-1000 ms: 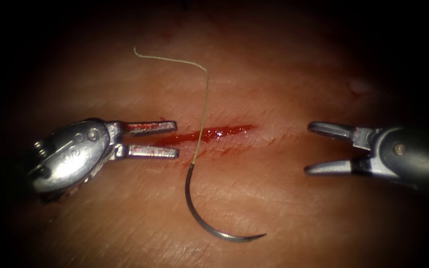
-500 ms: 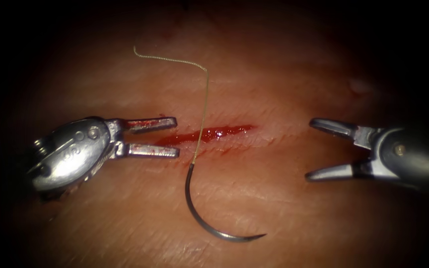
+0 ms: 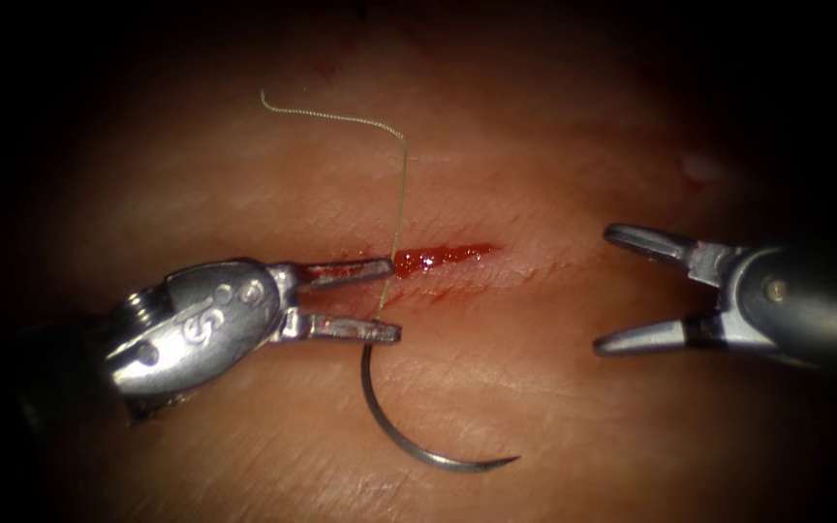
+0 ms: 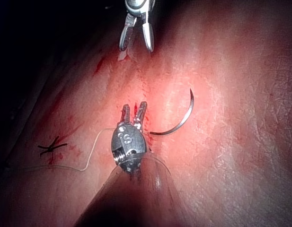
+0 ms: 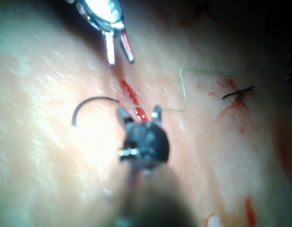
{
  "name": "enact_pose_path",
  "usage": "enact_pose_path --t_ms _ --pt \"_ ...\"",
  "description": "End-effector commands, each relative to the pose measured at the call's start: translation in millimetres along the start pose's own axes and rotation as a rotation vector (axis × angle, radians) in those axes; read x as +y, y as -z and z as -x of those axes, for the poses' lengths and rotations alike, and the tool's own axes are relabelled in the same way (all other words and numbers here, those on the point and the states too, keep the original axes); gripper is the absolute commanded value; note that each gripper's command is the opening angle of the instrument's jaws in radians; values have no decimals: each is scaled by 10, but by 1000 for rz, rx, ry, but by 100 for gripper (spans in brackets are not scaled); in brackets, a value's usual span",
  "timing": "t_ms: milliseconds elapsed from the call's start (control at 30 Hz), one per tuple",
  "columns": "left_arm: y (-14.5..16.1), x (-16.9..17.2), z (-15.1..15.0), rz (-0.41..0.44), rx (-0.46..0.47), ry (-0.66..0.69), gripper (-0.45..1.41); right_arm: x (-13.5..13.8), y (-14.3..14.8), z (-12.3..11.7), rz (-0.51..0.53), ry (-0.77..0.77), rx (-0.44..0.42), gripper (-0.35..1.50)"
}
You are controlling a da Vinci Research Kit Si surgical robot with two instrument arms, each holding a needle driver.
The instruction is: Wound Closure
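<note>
My landmark is the cut (image 3: 409, 263), a short slit in the tissue (image 3: 535, 407) with red fluid (image 3: 443, 257) pooled along it. Nearest the endoscope lies the needle (image 3: 409, 441), flat on the tissue on the near side of the cut, not driven in. Its curve sweeps from the swaged end, just short of the cut, round to the point, which faces right. Neither of my tools holds it.

My left tool (image 3: 387, 298) reaches in from the left of the cut with its jaws parted a narrow way and holding nothing. The lower jaw tip lies right at the needle's swaged end, where the thread (image 3: 399, 194) joins it; I cannot tell whether it touches. The upper jaw tip sits over the left part of the cut, just beside the thread. In the left wrist view the same tool (image 4: 136, 110) shows its jaws apart beside the needle's (image 4: 181, 124) end.

My right tool (image 3: 604, 289) stands well apart to the right of the cut, jaws spread wide and empty.

Beyond the cut, the thread crosses the red fluid, runs straight to the far side, then bends left and trails off to a free end. In the left wrist view a dark cut end of thread (image 4: 51, 147) lies on the tissue, far from the cut.
</note>
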Motion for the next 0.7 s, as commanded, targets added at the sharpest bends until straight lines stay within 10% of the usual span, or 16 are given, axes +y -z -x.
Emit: enact_pose_path --t_ms 33,700 --pt "-11 -2 3 5 -11 -4 36 4 -7 0 8 -1 1 103" --pt "-58 54 15 182 -401 -123 42 3 -2 2 40 -5 -12 110"
